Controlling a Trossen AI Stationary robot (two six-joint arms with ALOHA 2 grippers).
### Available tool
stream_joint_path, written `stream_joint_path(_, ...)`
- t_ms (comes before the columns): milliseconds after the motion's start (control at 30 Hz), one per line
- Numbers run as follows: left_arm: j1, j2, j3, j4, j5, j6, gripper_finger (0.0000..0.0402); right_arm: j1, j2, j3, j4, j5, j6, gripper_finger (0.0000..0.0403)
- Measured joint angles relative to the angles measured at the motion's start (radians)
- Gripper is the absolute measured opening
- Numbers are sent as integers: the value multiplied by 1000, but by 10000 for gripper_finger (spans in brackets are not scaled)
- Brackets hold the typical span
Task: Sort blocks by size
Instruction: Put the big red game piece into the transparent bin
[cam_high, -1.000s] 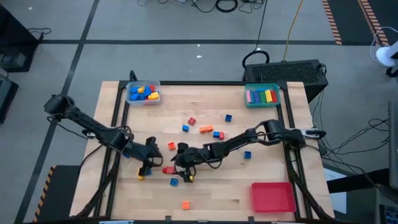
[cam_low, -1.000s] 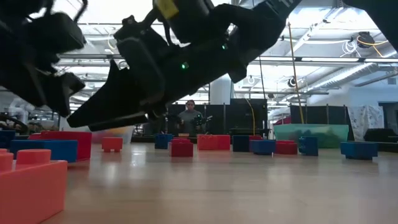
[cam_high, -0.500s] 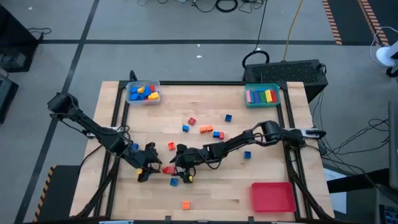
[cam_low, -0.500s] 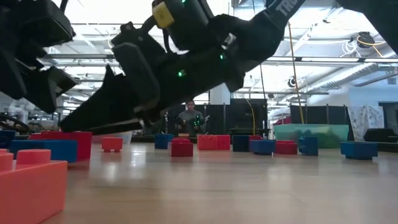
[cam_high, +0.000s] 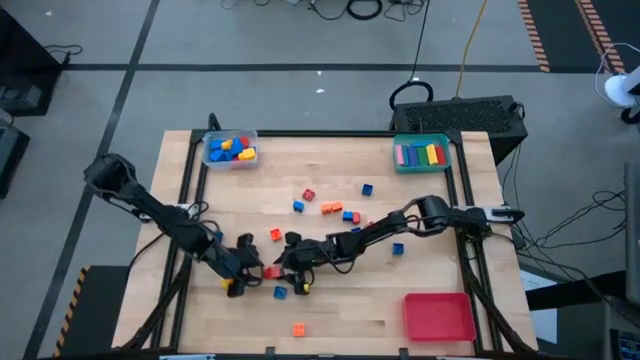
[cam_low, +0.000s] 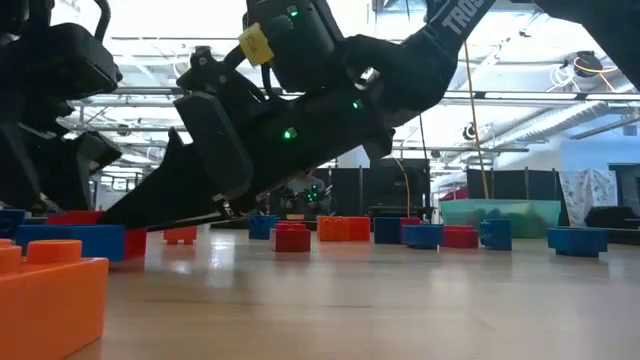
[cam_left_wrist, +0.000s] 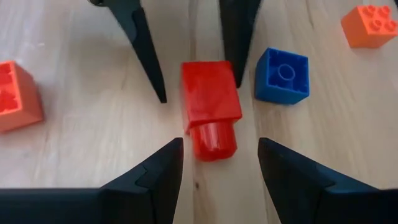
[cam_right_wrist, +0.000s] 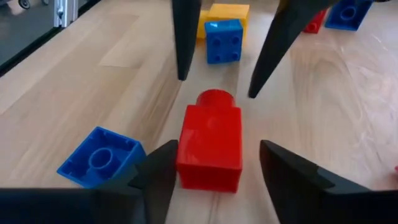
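Since the earlier frames the left gripper (cam_high: 243, 272) has slid along the table toward the right gripper (cam_high: 290, 268), and the two now face each other over one red brick (cam_left_wrist: 209, 115); that brick lies on its side on the bare wood near the front middle of the table (cam_high: 330, 300), its single stud pointing toward the left arm.

Going left to right across the table: a clear tray (cam_high: 230, 149) at the far left corner holds blue, yellow and orange blocks; the left gripper is low over the wood with its fingers (cam_left_wrist: 155, 177) parted wider than the red brick and not touching it; a small blue brick (cam_left_wrist: 282, 74) lies just beside the red one, and an orange brick (cam_left_wrist: 17, 94) lies farther off; the right gripper comes in from the other side, its fingers (cam_right_wrist: 163, 168) also parted either side of the red brick, the one on the small blue brick's side against it and the other clear; loose red, blue and orange blocks are scattered past the middle; a teal tray (cam_high: 421, 153) with long bars stands at the far right corner; a red tray (cam_high: 438, 316) lies at the near right.
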Motion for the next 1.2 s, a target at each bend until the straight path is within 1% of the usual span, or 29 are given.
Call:
stream_joint_path(200, 0, 62, 0, 22, -5, -3, 207, -3, 0, 0, -1, 0, 13, 113)
stream_joint_path(233, 0, 68, 0, 21, -5, -4, 207, -3, 0, 0, -1, 0, 13, 106)
stream_joint_path(333, 0, 73, 0, 20, -9, -30, 207, -3, 0, 0, 6, 0, 4, 106)
stream_joint_path(433, -2, 73, 0, 33, -60, -47, 207, -3, 0, 0, 29, 6, 1, 107)
stream_joint_path(533, -6, 73, 0, 78, -105, -23, 207, -5, 0, 0, 42, 5, 10, 119)
stream_joint_path(667, -10, 73, 0, 119, -107, 25, 207, -4, 0, 0, 56, -1, 14, 120)
stream_joint_path(933, -10, 73, 0, 119, -109, 22, 205, -4, 0, 0, 64, -1, 16, 120)
stream_joint_path(1033, -10, 73, 0, 119, -116, 22, 190, -4, -1, 0, 66, 0, 11, 119)
stream_joint_path(1200, -9, 73, 0, 115, -133, 21, 143, -4, -2, -2, 74, 2, 4, 122)
